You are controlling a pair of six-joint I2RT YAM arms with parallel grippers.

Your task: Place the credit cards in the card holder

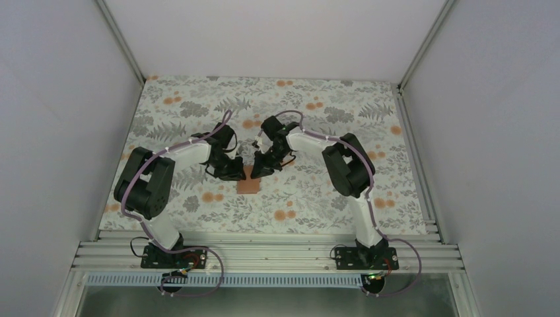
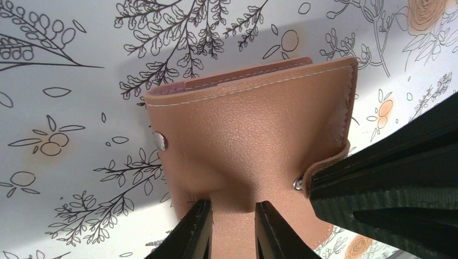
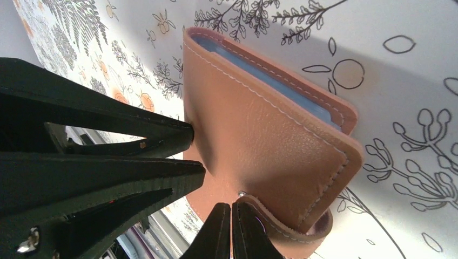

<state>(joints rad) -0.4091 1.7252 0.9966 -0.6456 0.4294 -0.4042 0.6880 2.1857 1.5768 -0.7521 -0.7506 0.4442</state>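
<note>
**Top external view: no loose cards in sight, both arms on the holder**

Seen from above, the card holder (image 1: pixel 248 187) lies at the middle of the flowered table (image 1: pixel 317 112), nearer the arm bases than the far edge. Both arms are bent inward over it. No credit card lies loose on the cloth in any view, though the arms hide a patch of it around the holder.

The right wrist camera shows the bluish-teal edge of at least one of the credit cards (image 3: pixel 270 81) seated inside the holder's open mouth. The left wrist camera shows a pinkish band (image 2: pixel 237 78) in the same mouth; whether that is a card or the lining I cannot tell, nor can I count how many cards are inside. My reading is that the loading is done or close to it. What seems left is fastening the closing strap (image 3: pixel 302 240), since a snap stud (image 2: pixel 160 141) on the holder's face sits bare.

The left gripper (image 2: pixel 232 205) reaches in from the left, its wrist angled down. Its two fingers stand a little apart on the near part of the holder, and the leather lies flat between them. The right gripper (image 3: pixel 230 210) comes in from the right and slightly farther back. Its fingers are pressed together on the free end of the strap, just beside the strap's own snap, holding it close against the holder's corner.
</note>
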